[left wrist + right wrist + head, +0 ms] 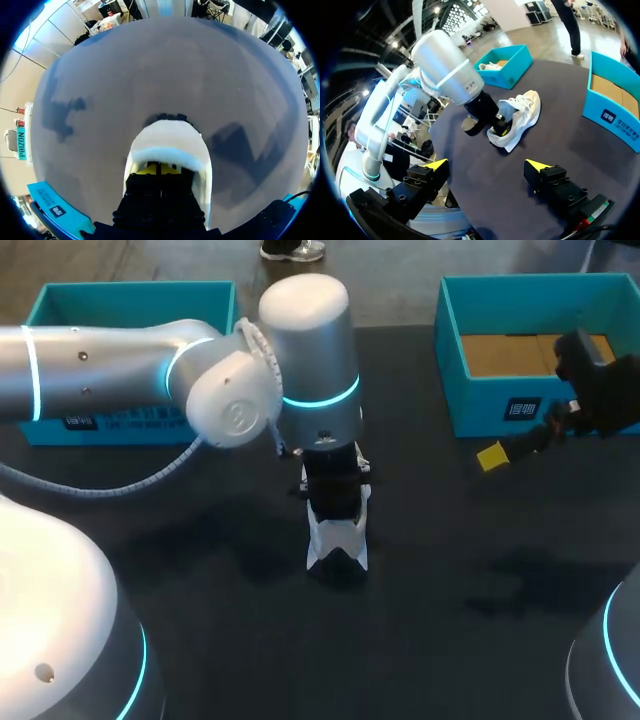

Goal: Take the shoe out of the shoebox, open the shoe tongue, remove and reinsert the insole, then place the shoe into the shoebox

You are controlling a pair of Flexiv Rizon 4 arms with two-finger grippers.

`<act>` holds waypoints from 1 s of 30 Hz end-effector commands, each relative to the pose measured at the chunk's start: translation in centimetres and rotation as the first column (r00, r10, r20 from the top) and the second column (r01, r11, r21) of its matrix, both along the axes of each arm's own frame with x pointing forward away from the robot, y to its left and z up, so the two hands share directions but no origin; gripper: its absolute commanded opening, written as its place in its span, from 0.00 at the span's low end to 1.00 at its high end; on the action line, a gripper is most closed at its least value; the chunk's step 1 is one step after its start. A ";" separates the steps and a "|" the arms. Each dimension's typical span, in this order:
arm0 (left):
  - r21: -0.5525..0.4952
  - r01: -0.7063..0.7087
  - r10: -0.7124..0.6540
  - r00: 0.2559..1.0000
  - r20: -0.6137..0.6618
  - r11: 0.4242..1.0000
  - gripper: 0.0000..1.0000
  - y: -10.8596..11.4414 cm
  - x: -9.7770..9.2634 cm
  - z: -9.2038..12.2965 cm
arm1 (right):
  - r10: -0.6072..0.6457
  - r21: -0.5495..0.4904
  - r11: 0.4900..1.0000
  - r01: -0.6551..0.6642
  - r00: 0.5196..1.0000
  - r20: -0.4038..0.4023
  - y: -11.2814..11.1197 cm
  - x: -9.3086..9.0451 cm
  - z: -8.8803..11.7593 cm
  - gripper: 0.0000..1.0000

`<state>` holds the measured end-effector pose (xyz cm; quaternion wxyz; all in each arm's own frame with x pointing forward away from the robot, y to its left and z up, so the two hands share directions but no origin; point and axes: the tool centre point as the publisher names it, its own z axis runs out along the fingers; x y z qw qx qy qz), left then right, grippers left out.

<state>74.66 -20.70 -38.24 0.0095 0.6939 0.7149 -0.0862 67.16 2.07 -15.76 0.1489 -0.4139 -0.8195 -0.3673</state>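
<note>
The white shoe [338, 545] stands on the dark table near the middle, heel toward the table's front edge. My left gripper [338, 522] points straight down into the shoe's heel opening. In the left wrist view its yellow tips [159, 169] sit pressed together inside the shoe [170, 142]; whether they pinch the insole is hidden. My right gripper [525, 438] hovers off to the right by the right shoebox [455, 390]. In the right wrist view it [486, 167] stands wide open with nothing between its fingers, facing the shoe [522, 115] and my left gripper [501, 129].
A second teal box [130, 300] stands at the back left; the right wrist view shows something white inside this box [505, 75]. The right shoebox [612, 117] has a brown cardboard floor. My left arm [120, 370] crosses the table's left half.
</note>
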 end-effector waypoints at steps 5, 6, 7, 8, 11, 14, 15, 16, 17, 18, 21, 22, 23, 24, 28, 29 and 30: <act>0.026 -0.016 0.015 1.000 0.017 1.000 0.00 -0.4 -0.4 -2.6 | -0.001 -0.002 1.000 0.001 1.000 -0.001 0.1 0.0 0.0 1.00; 0.035 -0.020 0.019 1.000 0.015 0.999 0.00 -0.3 -0.4 -2.9 | -0.001 -0.002 1.000 0.001 1.000 -0.001 0.1 0.0 0.0 1.00; 0.048 -0.021 0.020 1.000 0.022 0.999 0.00 -0.3 -0.3 -3.1 | -0.001 -0.002 1.000 0.001 1.000 -0.001 0.1 0.0 0.0 1.00; 0.052 -0.020 0.019 1.000 0.024 0.998 0.00 -0.3 -0.3 -3.1 | -0.001 -0.002 1.000 0.001 1.000 -0.001 0.1 0.0 0.0 1.00; 0.064 -0.019 0.016 0.998 0.055 0.998 0.00 -0.1 -0.2 -2.5 | -0.001 -0.002 1.000 0.001 1.000 -0.001 0.1 0.0 0.0 1.00; 0.070 -0.034 0.026 0.993 0.113 0.997 0.00 0.3 0.3 -1.2 | -0.001 -0.002 1.000 0.001 1.000 -0.001 0.1 0.0 0.0 1.00; 0.074 -0.037 0.027 0.990 0.141 0.997 0.00 0.4 0.5 -0.8 | -0.001 -0.002 1.000 0.001 1.000 -0.001 0.1 0.0 0.0 1.00; 0.078 -0.044 0.030 0.985 0.170 0.996 0.00 0.5 0.7 -0.4 | -0.001 -0.002 1.000 0.001 1.000 -0.001 0.1 0.0 0.0 1.00; 0.076 -0.053 0.036 0.979 0.203 0.996 0.00 0.6 0.9 0.1 | -0.001 -0.002 1.000 0.001 1.000 -0.001 0.1 0.0 0.0 1.00; 0.072 -0.060 0.043 0.975 0.218 0.996 0.00 0.7 1.2 0.5 | -0.001 -0.002 1.000 0.001 1.000 -0.001 0.1 0.0 0.0 1.00; 0.072 -0.076 0.051 0.953 0.297 0.995 0.00 1.0 2.0 1.6 | -0.001 -0.002 1.000 0.001 1.000 -0.001 0.1 0.0 0.0 1.00; 0.074 -0.080 0.052 0.947 0.318 0.994 0.00 1.0 2.4 1.9 | -0.001 -0.002 1.000 0.001 1.000 -0.001 0.1 0.0 0.0 1.00; 0.065 -0.086 0.059 0.942 0.331 0.994 0.00 1.1 2.8 2.2 | -0.001 -0.002 1.000 0.001 1.000 -0.001 0.1 0.0 0.0 1.00; 0.065 -0.090 0.061 0.934 0.352 0.994 0.00 1.2 3.2 2.4 | -0.001 -0.002 1.000 0.001 1.000 -0.001 0.1 0.0 0.0 1.00; 0.084 -0.098 0.056 0.913 0.403 0.992 0.00 1.6 4.5 2.9 | -0.001 -0.002 1.000 0.001 1.000 -0.001 0.1 0.0 0.0 1.00; 0.086 -0.103 0.059 0.910 0.409 0.991 0.00 1.7 4.8 2.9 | -0.001 -0.002 1.000 0.001 1.000 -0.001 0.1 0.0 0.0 1.00; 0.086 -0.111 0.065 0.905 0.420 0.990 0.00 1.7 5.1 3.0 | -0.001 -0.002 1.000 0.001 1.000 -0.001 0.1 0.0 0.0 1.00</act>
